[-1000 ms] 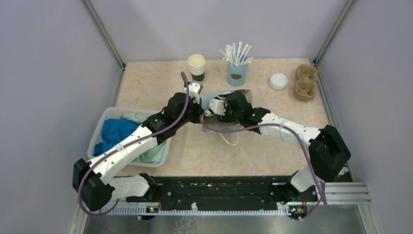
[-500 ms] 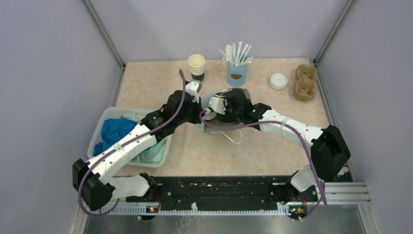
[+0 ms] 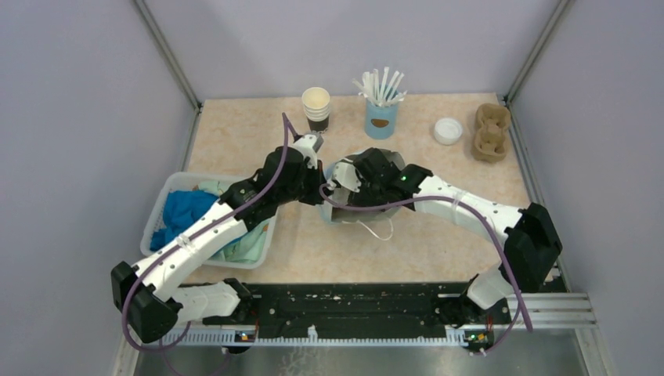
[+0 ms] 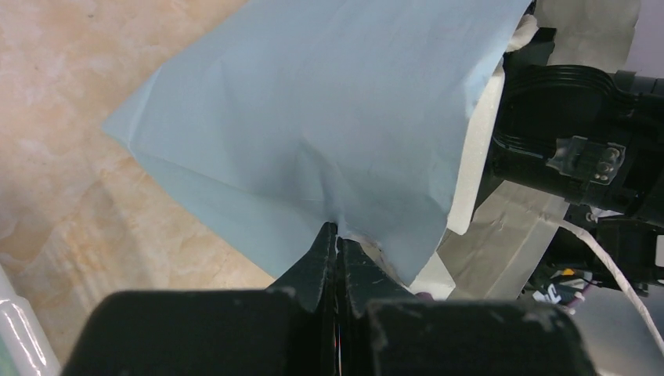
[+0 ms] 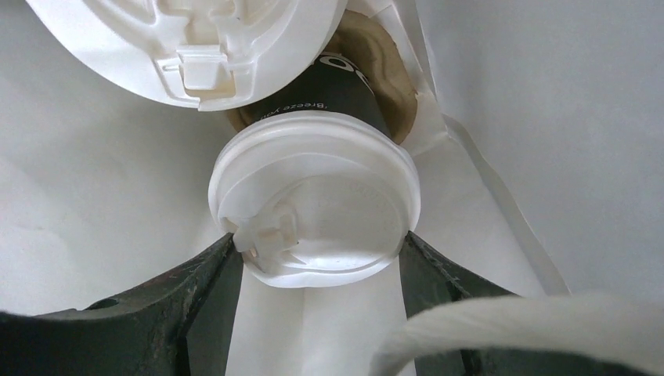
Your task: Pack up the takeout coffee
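The takeout coffee (image 5: 313, 204) has a round white lid and a black lower band. It sits inside the white-lined paper bag (image 4: 313, 102), and my right gripper (image 5: 317, 243) is shut on it, one finger against each side of the lid. A second lidded cup (image 5: 188, 39) stands beside it in a brown carrier (image 5: 368, 55). My left gripper (image 4: 337, 235) is shut on the bag's light blue edge, pinching the paper. In the top view the bag (image 3: 348, 213) lies mid-table between both wrists, and the coffee is hidden.
At the back stand a stack of lidless cups (image 3: 316, 106) and a blue cup of white sticks (image 3: 381, 110). Also at the back are a loose white lid (image 3: 448, 130) and a cardboard carrier (image 3: 491, 131). A white bin of cloths (image 3: 196, 215) sits at the left. The bag's handle (image 3: 380, 231) trails toward me.
Both wrists and the bag have shifted a little toward the near edge. The right gripper is still in the bag. Neither grip has changed.
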`<action>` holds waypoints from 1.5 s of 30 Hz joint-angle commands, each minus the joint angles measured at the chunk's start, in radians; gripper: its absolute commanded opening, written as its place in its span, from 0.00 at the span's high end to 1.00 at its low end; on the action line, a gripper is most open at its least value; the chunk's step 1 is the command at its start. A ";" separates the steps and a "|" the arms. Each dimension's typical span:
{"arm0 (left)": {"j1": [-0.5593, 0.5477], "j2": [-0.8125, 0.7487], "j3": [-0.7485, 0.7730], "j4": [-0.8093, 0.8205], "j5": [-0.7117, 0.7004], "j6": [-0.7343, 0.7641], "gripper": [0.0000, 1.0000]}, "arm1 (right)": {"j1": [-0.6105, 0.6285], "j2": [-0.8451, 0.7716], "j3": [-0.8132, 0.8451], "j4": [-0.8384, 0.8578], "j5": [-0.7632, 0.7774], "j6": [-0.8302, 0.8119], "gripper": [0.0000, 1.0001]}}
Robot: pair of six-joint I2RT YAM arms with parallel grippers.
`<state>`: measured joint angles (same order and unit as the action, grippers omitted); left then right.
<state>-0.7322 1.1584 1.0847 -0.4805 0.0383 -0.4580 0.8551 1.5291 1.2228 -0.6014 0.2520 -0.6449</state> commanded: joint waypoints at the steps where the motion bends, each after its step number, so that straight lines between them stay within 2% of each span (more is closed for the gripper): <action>1: -0.011 -0.026 0.042 -0.057 0.130 -0.059 1.00 | 0.030 -0.006 0.072 -0.102 -0.026 0.109 0.56; 9: -0.008 -0.028 0.088 -0.192 0.111 -0.121 1.00 | 0.060 0.018 0.152 -0.235 -0.092 0.193 0.56; 17: 0.013 0.076 0.255 -0.370 0.005 -0.124 0.97 | 0.062 0.112 0.252 -0.359 -0.175 0.217 0.56; 21: 0.014 0.086 0.313 -0.406 -0.074 -0.099 0.78 | 0.062 0.147 0.270 -0.378 -0.225 0.213 0.56; 30: 0.017 -0.024 0.353 -0.397 -0.160 -0.014 0.34 | 0.061 0.267 0.316 -0.382 -0.249 0.213 0.56; 35: 0.018 -0.065 0.395 -0.409 -0.223 0.024 0.25 | 0.062 0.330 0.299 -0.373 -0.250 0.226 0.57; 45: 0.018 -0.101 0.439 -0.427 -0.264 0.087 0.23 | 0.059 0.410 0.227 -0.316 -0.249 0.263 0.58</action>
<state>-0.7048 1.0729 1.4956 -0.9714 -0.2264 -0.4023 0.9031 1.7866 1.5455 -0.9646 0.0891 -0.4229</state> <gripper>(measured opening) 0.764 0.646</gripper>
